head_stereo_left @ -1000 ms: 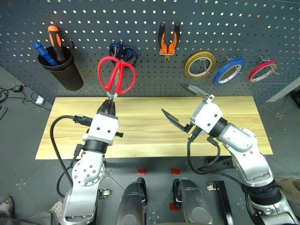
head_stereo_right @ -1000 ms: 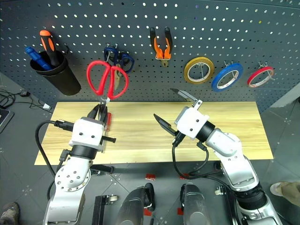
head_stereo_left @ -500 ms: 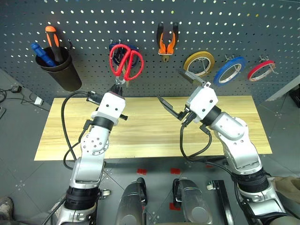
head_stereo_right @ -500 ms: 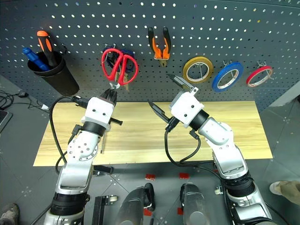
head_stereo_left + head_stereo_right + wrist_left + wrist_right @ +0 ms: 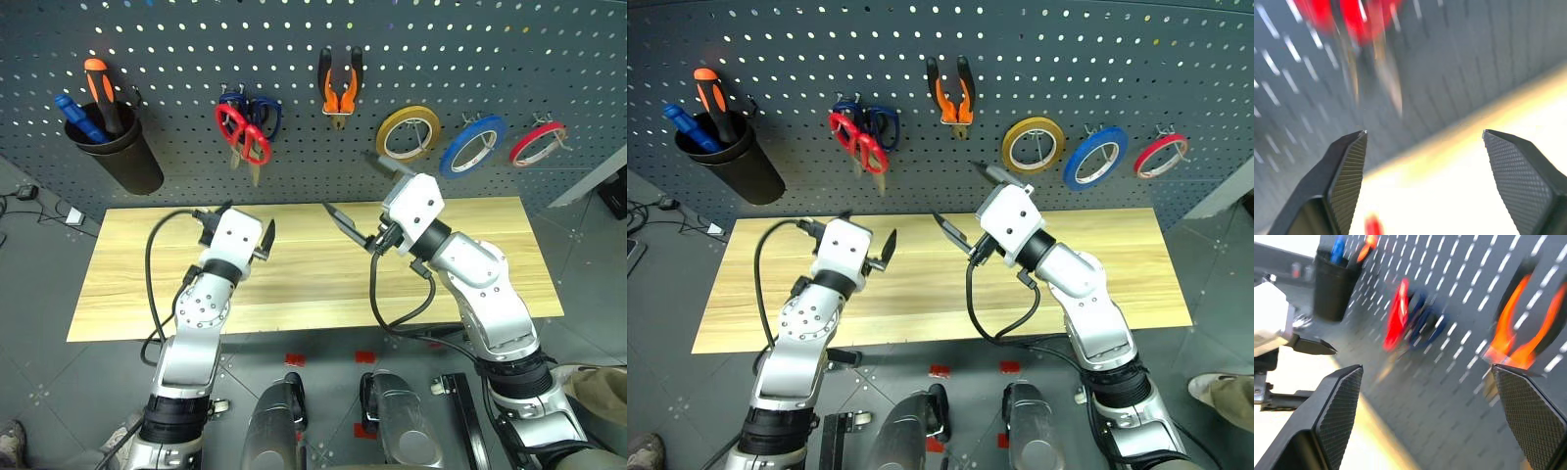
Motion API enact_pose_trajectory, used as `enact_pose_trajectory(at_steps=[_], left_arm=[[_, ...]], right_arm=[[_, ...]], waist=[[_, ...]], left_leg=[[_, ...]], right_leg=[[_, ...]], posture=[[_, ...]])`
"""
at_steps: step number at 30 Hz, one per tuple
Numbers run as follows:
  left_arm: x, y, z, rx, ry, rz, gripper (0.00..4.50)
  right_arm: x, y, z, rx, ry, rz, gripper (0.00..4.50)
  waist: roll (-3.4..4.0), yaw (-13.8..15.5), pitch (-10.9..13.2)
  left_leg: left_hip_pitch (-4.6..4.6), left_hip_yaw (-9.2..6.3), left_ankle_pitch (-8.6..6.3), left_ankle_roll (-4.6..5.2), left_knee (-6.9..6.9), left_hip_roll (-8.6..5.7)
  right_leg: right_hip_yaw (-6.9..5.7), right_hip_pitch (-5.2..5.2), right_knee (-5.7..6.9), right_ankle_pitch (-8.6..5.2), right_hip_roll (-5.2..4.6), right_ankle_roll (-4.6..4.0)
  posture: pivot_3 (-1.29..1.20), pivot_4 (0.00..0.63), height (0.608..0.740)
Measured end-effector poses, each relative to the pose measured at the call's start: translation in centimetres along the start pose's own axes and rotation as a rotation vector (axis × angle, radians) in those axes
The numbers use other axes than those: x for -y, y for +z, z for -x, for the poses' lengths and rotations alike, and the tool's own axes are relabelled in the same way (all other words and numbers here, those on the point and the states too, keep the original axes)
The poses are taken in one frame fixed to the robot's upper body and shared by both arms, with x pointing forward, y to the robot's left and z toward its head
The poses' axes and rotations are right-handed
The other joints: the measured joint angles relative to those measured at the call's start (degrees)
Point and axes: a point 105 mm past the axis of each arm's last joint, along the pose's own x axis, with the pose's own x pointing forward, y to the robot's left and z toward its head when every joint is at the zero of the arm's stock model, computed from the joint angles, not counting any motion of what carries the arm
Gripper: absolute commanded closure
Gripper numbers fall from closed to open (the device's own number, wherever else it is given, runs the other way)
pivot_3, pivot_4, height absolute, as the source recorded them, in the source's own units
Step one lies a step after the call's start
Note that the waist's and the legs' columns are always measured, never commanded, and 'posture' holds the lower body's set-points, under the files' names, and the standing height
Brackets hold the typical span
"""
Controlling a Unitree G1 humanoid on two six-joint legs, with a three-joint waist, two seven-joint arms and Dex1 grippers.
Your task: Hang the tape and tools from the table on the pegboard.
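Released since a second ago: red-handled scissors (image 5: 241, 135) now hanging on pegboard (image 5: 176, 39), overlapping blue-handled scissors (image 5: 265, 106). Left fingers (image 5: 248, 238) spread wide, empty, over tabletop (image 5: 127, 284); right fingers (image 5: 358, 191) wide, empty. Black cup (image 5: 122, 152) left of scissors, holding orange-handled screwdriver (image 5: 100, 88).

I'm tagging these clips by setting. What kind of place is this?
Probably a workshop or tool bench: a dark pegboard hung with pliers, scissors and tape rings, above a pale wooden table on a grey floor.
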Motion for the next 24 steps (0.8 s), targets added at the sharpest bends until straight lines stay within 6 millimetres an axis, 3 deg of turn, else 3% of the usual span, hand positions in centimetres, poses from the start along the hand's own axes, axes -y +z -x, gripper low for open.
enact_pose_trajectory(at_steps=[2,5,9,14,24], left_arm=[[-0.6,-2.7,0.3,-0.123,0.022,0.101,0.69],[-2.2,-4.7,0.4,-0.242,0.059,0.275,0.69],[-4.2,-5.0,-0.8,-0.304,0.047,0.329,0.69],[-6.4,-5.0,-2.5,-0.346,0.037,0.373,0.69],[-8.6,-5.8,-5.6,-0.432,-0.003,0.565,0.69]], right_arm=[[-0.7,-0.8,0.0,-0.057,0.021,-0.061,0.00],[-1.7,-1.2,-0.3,-0.138,0.043,-0.172,0.00],[-3.2,-1.8,-1.4,-0.268,0.066,-0.287,0.00],[-3.9,-1.1,-2.5,-0.310,0.073,-0.313,0.00],[-5.2,0.0,-3.6,-0.335,0.112,-0.329,0.00]], waist=[[0.00,0.03,0.00],[-0.01,0.16,0.01],[-0.02,0.24,0.03],[-0.13,0.35,0.27],[-0.43,0.20,2.13]], left_leg=[[0.00,-0.02,0.00,0.00,0.02,0.01],[-0.01,-0.08,-0.01,0.01,0.17,0.04],[-0.02,-0.07,-0.01,0.01,0.32,0.11],[-0.03,-0.04,-0.02,0.01,0.32,0.15],[-0.06,0.13,-0.02,0.00,0.16,0.17]], right_leg=[[-0.01,-0.01,0.04,0.00,0.01,0.00],[-0.03,0.03,0.11,0.02,0.05,-0.03],[-0.01,0.02,0.17,0.10,0.13,-0.12],[0.01,-0.03,0.14,0.11,0.16,-0.12],[0.12,-0.14,-0.02,0.10,0.15,-0.12]], posture=[[-0.22,0.312,0.740],[-0.21,0.331,0.740],[-0.20,0.361,0.740],[-0.20,0.388,0.740],[-0.23,0.429,0.740]])
